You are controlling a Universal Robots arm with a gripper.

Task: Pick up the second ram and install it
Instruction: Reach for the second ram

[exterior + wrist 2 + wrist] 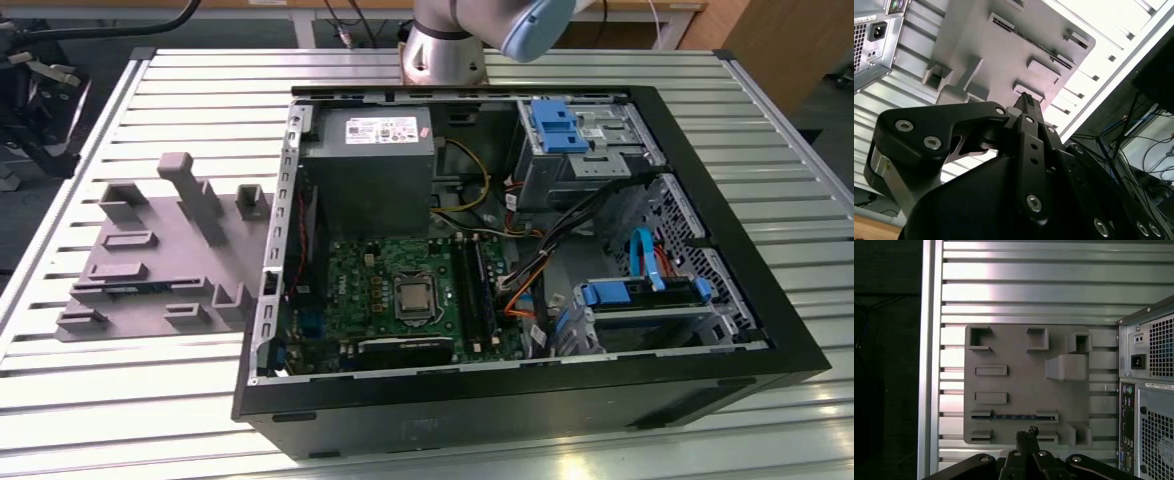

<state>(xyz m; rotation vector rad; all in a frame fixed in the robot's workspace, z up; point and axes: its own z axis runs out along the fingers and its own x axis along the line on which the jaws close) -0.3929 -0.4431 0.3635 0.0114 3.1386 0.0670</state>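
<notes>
Grey holder, dark blue ram, green motherboard

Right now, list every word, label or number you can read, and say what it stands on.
White sticker on the grey power supply: print too small to read.
Label strip on the computer case rear: too blurred to read.
No other readable text.

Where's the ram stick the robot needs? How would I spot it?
Find the grey holder tray lying on the slatted table beside the computer case. The second ram stands in its long slot: a thin dark blue-green strip among plain grey blocks.
</notes>
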